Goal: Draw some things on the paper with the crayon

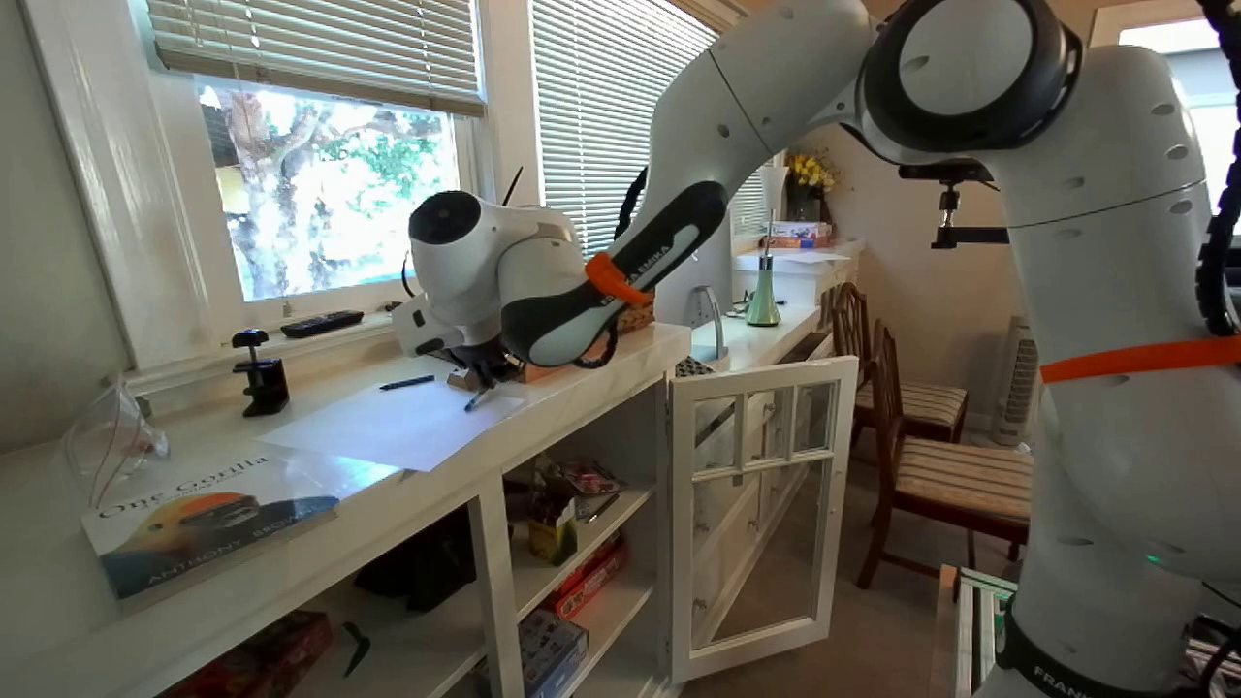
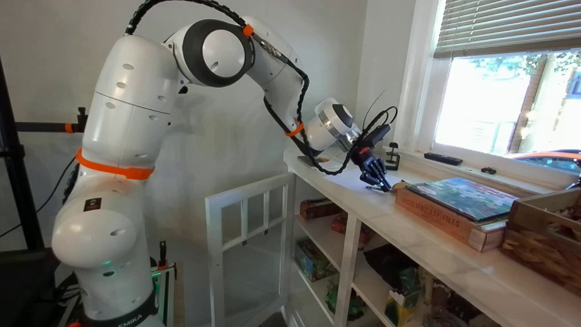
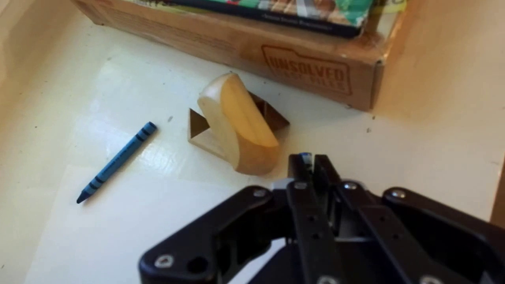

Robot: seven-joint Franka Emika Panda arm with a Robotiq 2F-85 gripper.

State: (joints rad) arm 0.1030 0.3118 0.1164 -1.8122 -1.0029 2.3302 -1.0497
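This looks to be a room inside a home. The windows (image 1: pixel 334 184) have slatted blinds (image 1: pixel 315 50), and farther back stand wooden chairs (image 1: pixel 955 477) with striped seats (image 1: pixel 921 401) and yellow flowers (image 1: pixel 812 173). On the sill (image 2: pixel 513 176) lies a remote control (image 2: pixel 442 158). The white tabletop (image 1: pixel 44 562) carries a book (image 1: pixel 208 519) with the title "One Gorilla" and a box (image 2: pixel 440 216) marked "Unsolved Case Files"; below are shelves (image 1: pixel 619 597) with boxes (image 1: pixel 591 578) and a paned door (image 1: pixel 761 465).
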